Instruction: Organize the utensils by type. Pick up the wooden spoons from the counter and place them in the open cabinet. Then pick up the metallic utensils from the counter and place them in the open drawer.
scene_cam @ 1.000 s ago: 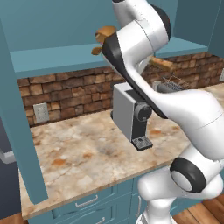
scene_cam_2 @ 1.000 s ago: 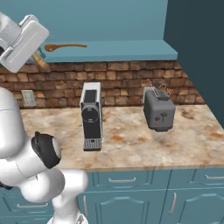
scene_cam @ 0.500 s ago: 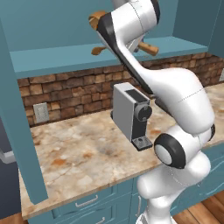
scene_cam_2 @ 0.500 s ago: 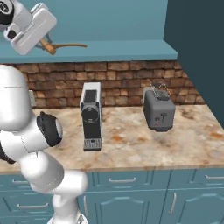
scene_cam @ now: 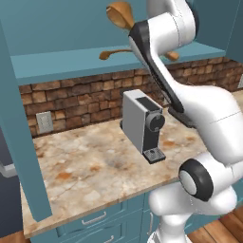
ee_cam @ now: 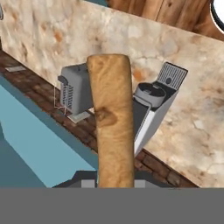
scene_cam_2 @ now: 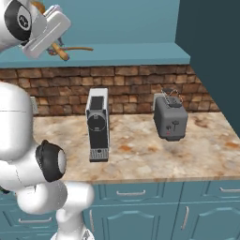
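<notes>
You had the gripper (ee_cam: 114,181) clenched on the second wooden spoon (scene_cam: 121,14), raised at about twelve o'clock above the cabinet shelf (scene_cam: 61,61). The first spoon (scene_cam: 115,53) already lay there. Judging by this, you next needed to lower and release beside it.

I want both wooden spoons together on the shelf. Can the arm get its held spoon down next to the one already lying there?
Probably yes. The gripper holds a wooden spoon above the cabinet shelf, where the other spoon lies. The shelf front is open.
</notes>
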You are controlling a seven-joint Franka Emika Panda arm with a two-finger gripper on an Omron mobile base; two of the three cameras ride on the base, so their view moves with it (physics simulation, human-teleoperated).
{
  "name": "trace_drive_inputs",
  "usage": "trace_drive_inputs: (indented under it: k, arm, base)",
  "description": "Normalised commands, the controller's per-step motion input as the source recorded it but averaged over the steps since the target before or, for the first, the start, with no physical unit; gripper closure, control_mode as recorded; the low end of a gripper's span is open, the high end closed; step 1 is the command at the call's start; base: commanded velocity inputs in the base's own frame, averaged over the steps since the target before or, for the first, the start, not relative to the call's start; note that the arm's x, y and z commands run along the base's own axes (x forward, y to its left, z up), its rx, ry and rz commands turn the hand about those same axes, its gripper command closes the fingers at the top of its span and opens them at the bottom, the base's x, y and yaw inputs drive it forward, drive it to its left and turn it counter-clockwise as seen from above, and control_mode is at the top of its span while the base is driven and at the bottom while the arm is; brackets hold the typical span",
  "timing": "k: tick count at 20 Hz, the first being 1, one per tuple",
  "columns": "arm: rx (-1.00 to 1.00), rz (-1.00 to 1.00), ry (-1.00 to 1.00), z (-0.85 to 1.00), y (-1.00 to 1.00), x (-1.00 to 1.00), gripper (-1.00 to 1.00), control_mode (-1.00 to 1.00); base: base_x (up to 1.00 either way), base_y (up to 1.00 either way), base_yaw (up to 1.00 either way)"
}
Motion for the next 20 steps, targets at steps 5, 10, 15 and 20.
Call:
trace_drive_inputs:
  k: [5,10,15,20]
  arm:
    - [-0.03,0.21,-0.04,-0.21,-0.19,0.11,1.0,-1.0]
    - [-0.17,0.25,0.0,0.03,0.0,0.48,1.0,-1.0]
    - [-0.22,0.31,0.0,0.1,-0.01,0.66,1.0,-1.0]
    - [-0.23,0.34,0.0,0.24,-0.03,0.64,1.0,-1.0]
  base:
    - [0.0,0.0,0.0]
    - [0.0,0.0,0.0]
    - [0.0,0.0,0.0]
    - [0.0,0.0,0.0]
